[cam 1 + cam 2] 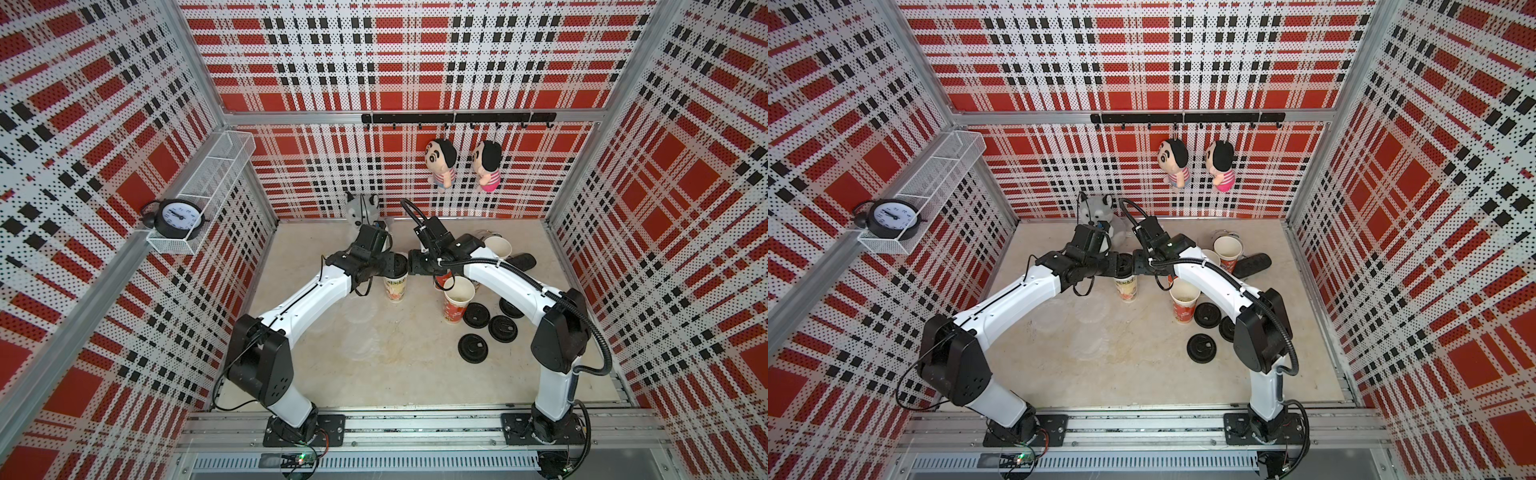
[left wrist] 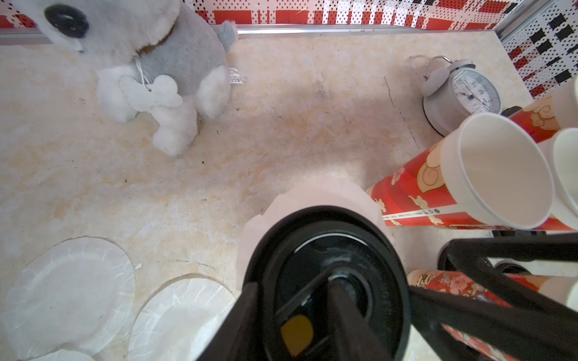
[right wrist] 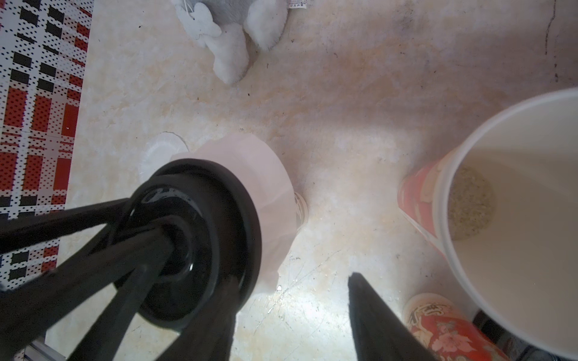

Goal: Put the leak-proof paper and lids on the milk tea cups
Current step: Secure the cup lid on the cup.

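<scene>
We can read very little. The cream cup [image 1: 395, 286] has green lettering that is too small to read in both top views. The dog's [image 2: 175, 56] sewn tag [image 2: 235, 76] and the line of print round a red cup [image 2: 422, 193] are mere specks. The only clear characters are the numerals on the grey clock [image 2: 463, 90]; the black clock [image 1: 176, 216] on the wall shelf is too far off. The cream cup stands mid-table under both wrists, so its mouth is hidden from above. The wrist views show it capped by a black lid [image 2: 369, 250], with a sheet of paper [image 2: 312, 193] beneath whose edge droops round the rim. The left gripper [image 2: 294, 283] has one finger on the lid's middle and one outside its rim; we cannot tell whether they pinch. The right gripper [image 3: 292, 278] has its jaws apart, one finger over the lid's edge and the other above bare table. Spare sheets [image 2: 72, 290] lie flat and show plainly to the left wrist, but from above they are faint smudges. Only the right wrist shows grains at the bottom of a second red cup [image 3: 469, 206]. The top views best show the loose lids [image 1: 478, 315] beside the right arm, which covers part of the cup cluster.
</scene>
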Robot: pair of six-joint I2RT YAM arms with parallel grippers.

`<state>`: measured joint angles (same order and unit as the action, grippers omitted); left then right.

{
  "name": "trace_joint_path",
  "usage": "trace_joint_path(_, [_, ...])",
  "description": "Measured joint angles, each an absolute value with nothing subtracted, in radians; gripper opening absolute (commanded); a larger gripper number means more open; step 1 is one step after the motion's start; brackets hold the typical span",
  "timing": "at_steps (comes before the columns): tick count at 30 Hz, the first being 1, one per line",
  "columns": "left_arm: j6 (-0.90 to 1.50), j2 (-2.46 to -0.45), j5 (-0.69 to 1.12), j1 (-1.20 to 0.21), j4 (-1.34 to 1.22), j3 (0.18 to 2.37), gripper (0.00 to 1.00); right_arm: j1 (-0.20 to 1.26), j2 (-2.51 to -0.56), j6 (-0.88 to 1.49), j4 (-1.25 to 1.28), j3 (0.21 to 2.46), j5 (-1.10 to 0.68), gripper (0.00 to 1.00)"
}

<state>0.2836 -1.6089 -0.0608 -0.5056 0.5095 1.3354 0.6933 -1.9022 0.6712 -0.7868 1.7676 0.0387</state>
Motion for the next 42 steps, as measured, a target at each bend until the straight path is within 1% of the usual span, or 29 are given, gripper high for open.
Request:
trace_joint_path(9, [0.286, -1.608, -0.06, -0.51, 0.505, 1.33, 0.39, 0.696, -1.894, 0.722, -0.71, 1.701, 0.054, 0.59])
trace_joint_path(25, [0.29, -1.592, -0.076, -0.511, 0.487, 1.305, 0.39, 0.745, -1.876, 0.827, -0.599, 1.612, 0.168, 0.59])
trace_joint_path(33, [0.3, -1.574, -0.116, -0.504, 0.477, 1.282, 0.39, 0.756, -1.919, 0.829, -0.565, 1.638, 0.173, 0.59])
trace_joint_path(42, [0.311, -1.546, -0.165, -0.486, 0.475, 1.254, 0.4, 0.757, -1.989, 0.764, -0.578, 1.746, 0.145, 0.59])
